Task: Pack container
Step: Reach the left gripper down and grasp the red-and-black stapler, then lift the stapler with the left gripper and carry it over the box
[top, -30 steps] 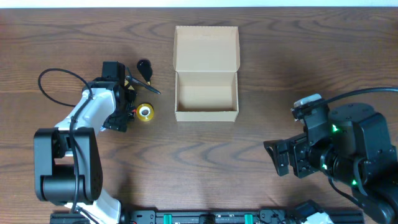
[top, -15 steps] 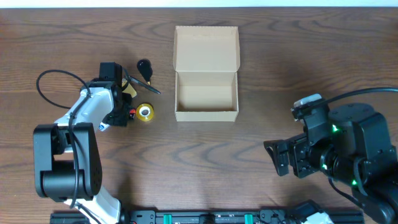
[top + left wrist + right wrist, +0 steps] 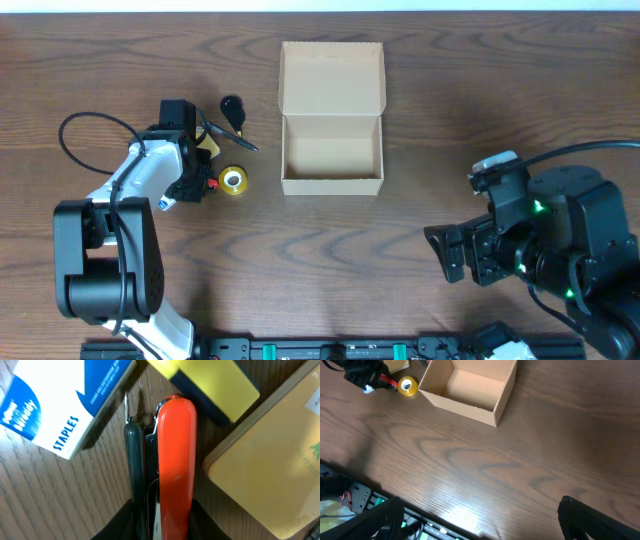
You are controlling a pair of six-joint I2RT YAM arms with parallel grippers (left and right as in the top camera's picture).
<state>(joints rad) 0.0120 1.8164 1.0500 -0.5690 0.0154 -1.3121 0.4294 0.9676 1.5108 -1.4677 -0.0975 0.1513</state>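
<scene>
- The left gripper (image 3: 162, 505), on the left of the wooden table (image 3: 420, 70), pinches an orange stapler (image 3: 176, 460) between its jaws, with a blue-and-white staples box (image 3: 60, 405) just beside it.
- A yellow tape roll (image 3: 233, 181) lies between that arm and the container.
- The container (image 3: 332, 184), a tan cardboard box, stands mid-table with its flap lid folded back.
- The right gripper (image 3: 480, 505) hangs at the near right, well apart from the box, its jaws spread wide.
</scene>
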